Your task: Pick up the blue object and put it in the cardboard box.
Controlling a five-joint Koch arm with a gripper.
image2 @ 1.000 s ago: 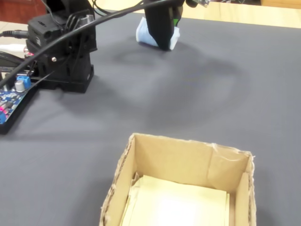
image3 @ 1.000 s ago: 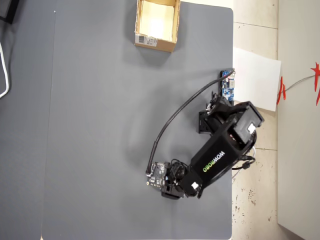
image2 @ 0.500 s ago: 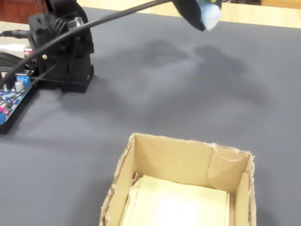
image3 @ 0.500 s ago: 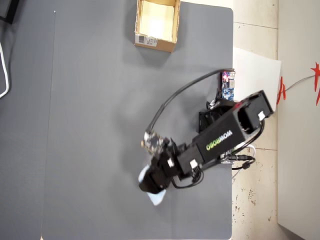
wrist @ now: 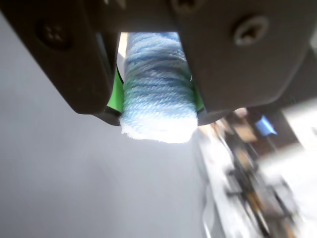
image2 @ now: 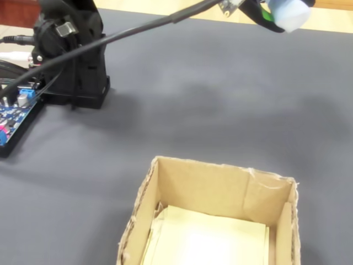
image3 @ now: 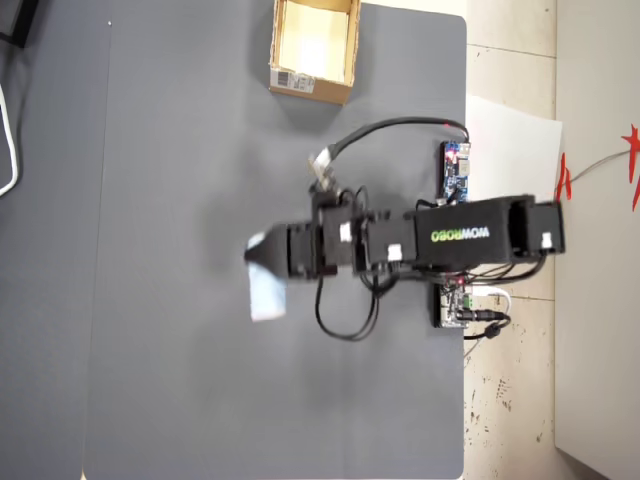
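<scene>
The blue object [wrist: 157, 94] is a pale blue fuzzy roll wedged between my gripper's [wrist: 157, 116] dark jaws, its end poking out below them. In the fixed view the gripper [image2: 276, 14] holds the blue object [image2: 288, 13] high above the grey mat at the top right, far beyond the cardboard box [image2: 220, 179]. From overhead, the gripper [image3: 260, 262] hangs over the middle of the mat with the blue object [image3: 266, 298] sticking out of it. The cardboard box [image3: 305, 84] stands open at the top edge, well away from the gripper.
The arm's black base [image2: 71, 66] and a blue circuit board [image2: 14, 113] sit at the left of the fixed view. Overhead, the circuit board [image3: 457, 172] and white paper [image3: 512, 152] lie at the mat's right edge. A black cable [image3: 385, 128] loops above the arm.
The gripper lifted the blue object off the mat and swung with it; overhead it moved from the lower middle up toward the box, and the arm now stretches level across the mat.
</scene>
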